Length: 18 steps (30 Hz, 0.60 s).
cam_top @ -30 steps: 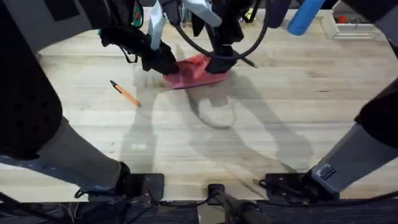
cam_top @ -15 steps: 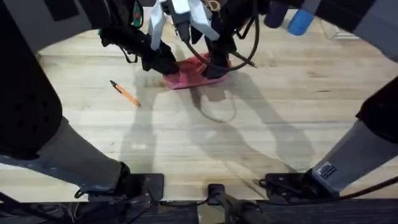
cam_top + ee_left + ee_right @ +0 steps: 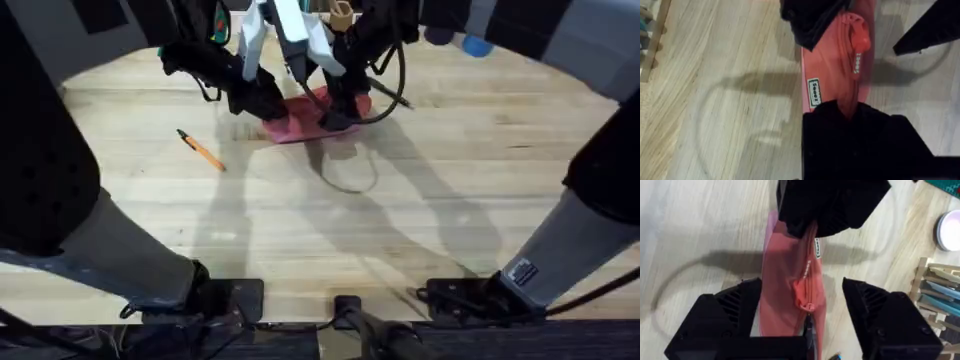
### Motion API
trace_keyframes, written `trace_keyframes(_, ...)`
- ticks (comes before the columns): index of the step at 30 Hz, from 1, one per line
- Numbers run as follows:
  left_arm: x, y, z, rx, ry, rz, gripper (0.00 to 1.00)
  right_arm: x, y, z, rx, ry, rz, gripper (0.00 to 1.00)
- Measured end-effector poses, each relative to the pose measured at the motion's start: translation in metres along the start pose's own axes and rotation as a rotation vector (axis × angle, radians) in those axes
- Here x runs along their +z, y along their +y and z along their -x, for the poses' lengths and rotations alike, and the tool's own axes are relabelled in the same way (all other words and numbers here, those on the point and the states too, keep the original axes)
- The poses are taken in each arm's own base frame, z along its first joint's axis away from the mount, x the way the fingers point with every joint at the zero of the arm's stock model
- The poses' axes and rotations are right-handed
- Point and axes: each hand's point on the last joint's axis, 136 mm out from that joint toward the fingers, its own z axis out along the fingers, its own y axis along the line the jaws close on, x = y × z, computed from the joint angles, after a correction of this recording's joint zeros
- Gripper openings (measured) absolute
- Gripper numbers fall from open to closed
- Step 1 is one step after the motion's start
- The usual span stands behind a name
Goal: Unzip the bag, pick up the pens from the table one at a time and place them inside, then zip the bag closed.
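Note:
The salmon-pink bag [image 3: 305,115] lies at the far middle of the table [image 3: 330,230]. My left gripper [image 3: 265,105] is shut on the bag's left end; in the left wrist view its fingers [image 3: 850,135] clamp the fabric [image 3: 832,80]. My right gripper [image 3: 340,112] hangs open over the bag's right half, its fingers [image 3: 725,315] straddling the pouch [image 3: 787,275] near the zipper pull [image 3: 802,297]. An orange pen [image 3: 201,150] lies on the table to the bag's left. A thin dark stick [image 3: 392,98], perhaps the black pen, lies just right of the bag.
A wooden holder with teal pens [image 3: 935,287] and a small white round lid [image 3: 947,230] stand beyond the bag. A blue object [image 3: 477,45] sits at the far right. Bare tabletop stretches from the bag to the near edge.
My right gripper has shifted a little left and lower over the bag's right half. The left gripper keeps its hold on the bag, and the orange pen lies where it was.

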Motion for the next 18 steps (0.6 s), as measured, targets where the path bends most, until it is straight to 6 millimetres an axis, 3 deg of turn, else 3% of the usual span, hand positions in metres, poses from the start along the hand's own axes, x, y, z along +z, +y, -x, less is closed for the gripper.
trace_keyframes(18, 0.0000, 0.0003, -0.0005, -0.005, 0.003, 0.002, 0.042, 0.0016, -0.0027, -0.0054, 0.009, -0.003, -0.003, 0.871)
